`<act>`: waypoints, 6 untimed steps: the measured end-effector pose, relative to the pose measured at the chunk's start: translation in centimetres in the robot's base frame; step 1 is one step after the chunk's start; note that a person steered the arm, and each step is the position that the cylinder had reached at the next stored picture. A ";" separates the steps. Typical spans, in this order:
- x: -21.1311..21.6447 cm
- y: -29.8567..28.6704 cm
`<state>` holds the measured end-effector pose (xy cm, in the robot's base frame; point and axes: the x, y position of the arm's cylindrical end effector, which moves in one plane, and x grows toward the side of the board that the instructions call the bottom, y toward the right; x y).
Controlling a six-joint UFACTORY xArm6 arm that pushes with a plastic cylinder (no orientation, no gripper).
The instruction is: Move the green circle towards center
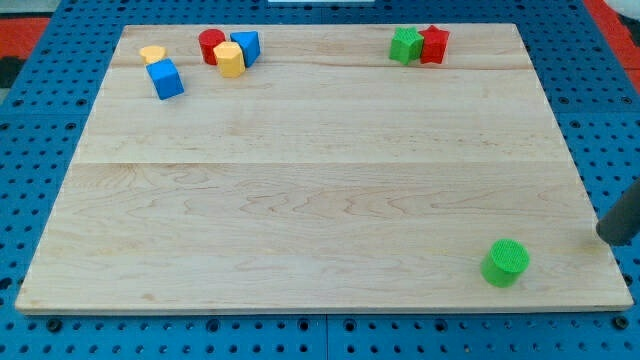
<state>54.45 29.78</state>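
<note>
Eight small coloured blocks sit on one wooden bench (320,180). Two are green: a green circle (506,261) and a green star-shaped block (405,45). Two are red: a red star-shaped block (434,44) and a red round block (210,44). Two are blue: a blue cube (166,79) and a second blue block (247,46), its shape hard to make out. Two are yellow, bringing the total to eight: a yellow cylinder (229,59) and a flatter yellow block (152,54). One dark rod enters at the view's right edge, my tip (603,236) just inside the bench's right edge.
</note>
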 end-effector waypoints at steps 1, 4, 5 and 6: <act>0.5 0.8; 6.3 -7.8; 5.6 -11.7; 2.9 -12.4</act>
<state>57.32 17.34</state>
